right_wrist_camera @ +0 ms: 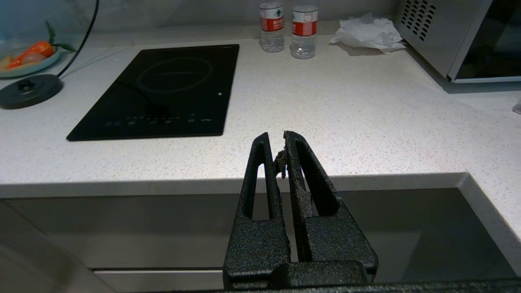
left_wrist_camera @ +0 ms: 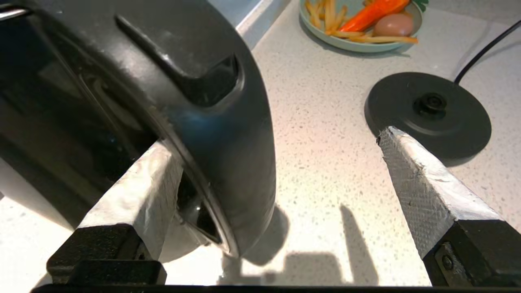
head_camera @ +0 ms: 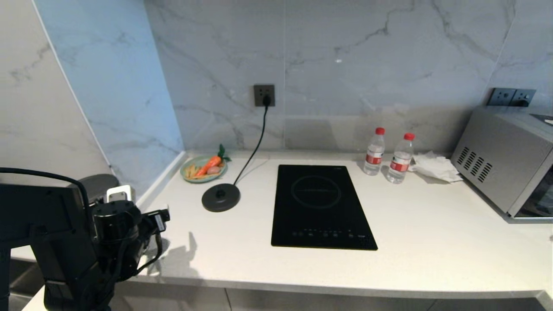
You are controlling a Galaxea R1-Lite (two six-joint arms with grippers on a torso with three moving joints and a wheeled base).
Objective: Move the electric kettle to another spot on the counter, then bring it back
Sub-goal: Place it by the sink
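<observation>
Kettle: I'm seeing the electric kettle [left_wrist_camera: 134, 101] standing on the table [left_wrist_camera: 325, 162] at its left end, off the base disc [left_wrist_camera: 427, 112].
Left gripper [left_wrist_camera: 268, 162]: spreading wide; one finger [left_wrist_camera: 138, 191] sits beside the kettle's handle.
Right gripper [right_wrist_camera: 276, 152]: pressed together, held above table height, out past the front edge.

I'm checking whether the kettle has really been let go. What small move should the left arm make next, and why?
Probably draw the left gripper straight back off the kettle. Its fingers stand wide apart; one finger is still against the handle, the other is well clear. The kettle stands on the counter, away from its base. Backing out straight should avoid nudging it. The right gripper is parked, shut, at the counter's front edge.
</observation>
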